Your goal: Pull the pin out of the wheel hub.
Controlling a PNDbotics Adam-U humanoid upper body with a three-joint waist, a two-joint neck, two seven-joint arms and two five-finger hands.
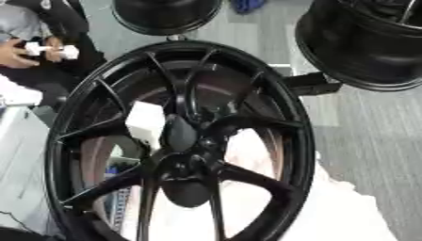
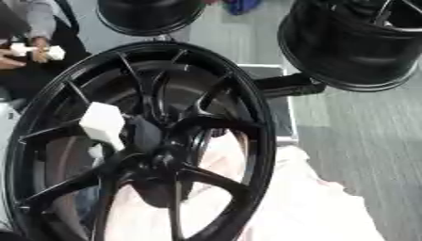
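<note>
From my feed the floor (image 1: 362, 127) out there is grey with a streaky, plank-like grain, running up the right side and along the top. There are two more black rims sitting on it further back, one (image 2: 350, 42) big and tipped on its side at the upper right and another (image 1: 167, 14) cut off by the top edge, with a bit of something blue (image 1: 246, 4) just beside it. Low down on the right I can see a pale pinkish-white cloth (image 2: 317, 207) bunched up.
</note>
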